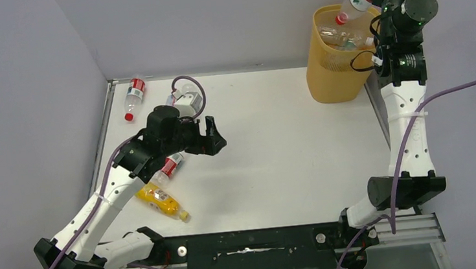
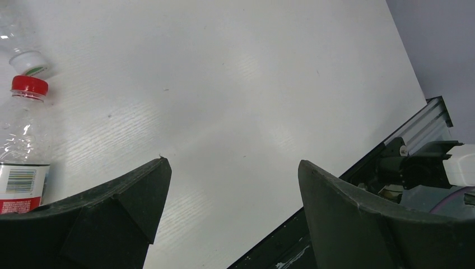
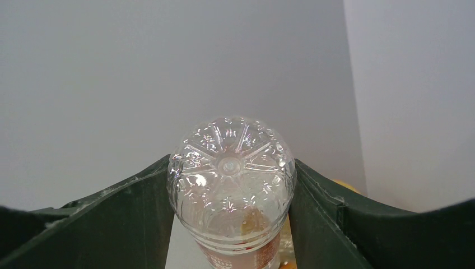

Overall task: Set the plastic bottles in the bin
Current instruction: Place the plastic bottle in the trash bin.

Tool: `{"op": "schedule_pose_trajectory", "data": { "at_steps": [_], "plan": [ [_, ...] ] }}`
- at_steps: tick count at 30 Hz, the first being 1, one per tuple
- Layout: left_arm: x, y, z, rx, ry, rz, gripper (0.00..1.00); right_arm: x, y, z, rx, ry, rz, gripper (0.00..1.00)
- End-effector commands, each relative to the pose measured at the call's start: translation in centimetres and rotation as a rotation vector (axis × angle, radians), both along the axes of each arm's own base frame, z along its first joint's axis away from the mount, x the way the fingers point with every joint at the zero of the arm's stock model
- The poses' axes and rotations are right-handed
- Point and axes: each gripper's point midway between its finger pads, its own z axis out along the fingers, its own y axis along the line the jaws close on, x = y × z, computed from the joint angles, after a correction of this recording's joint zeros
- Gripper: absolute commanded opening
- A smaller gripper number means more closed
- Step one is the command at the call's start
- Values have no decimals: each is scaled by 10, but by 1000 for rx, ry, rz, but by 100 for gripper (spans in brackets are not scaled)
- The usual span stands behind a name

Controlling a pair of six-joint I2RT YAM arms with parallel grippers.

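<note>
The right fingers (image 3: 140, 218) are clamped on a clear bottle (image 3: 231, 168), one finger on each side of its body, with its ribbed base turned toward the wrist camera. Seen from above, this bottle hangs tilted with its red cap lowest, over the open mouth of the bin (image 1: 337, 74). The bin stands at the far right corner of the tabletop (image 1: 288, 143), and several clear bottles lie inside it. The right arm rises along the right edge.

The left fingers (image 2: 129, 196) are spread wide with nothing between them; only bare tabletop shows in the gap. They hang above the tabletop, left of its middle.

A red-labelled bottle (image 1: 172, 165) lies partly hidden under the left arm. A yellow bottle (image 1: 161, 202) lies on its side just beside it, toward the near left corner. A third bottle (image 1: 133, 97), clear with a red label and red cap, lies in the far left corner.

In the left wrist view a red-capped bottle (image 2: 25, 140) with a barcode on its label lies on the tabletop beside one finger. Its cap is close to the white cap of another clear bottle, the white-capped bottle (image 2: 31, 63). It cannot be told whether the red-capped bottle is the one under the arm.
</note>
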Motion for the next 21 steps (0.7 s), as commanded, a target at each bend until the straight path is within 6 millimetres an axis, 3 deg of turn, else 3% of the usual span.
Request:
{"op": "schedule_pose_trajectory", "data": {
  "at_steps": [1,4,8,17,21],
  "plan": [
    [5,3,11,-3,-40,-8,85,5,-30,40,-49,-169,-153,48],
    [9,8,12,8,-50,11,85,19,-46,47,-84,-201,-243,49],
    [12,14,13,15,-57,36,85,51,-67,35,-106,-185,-343,51],
    [13,18,10,17,-49,44,85,111,-121,-21,-16,-118,-394,51],
    [13,18,6,19,-36,40,85,115,-118,-14,-29,-133,-388,52]
  ]
}}
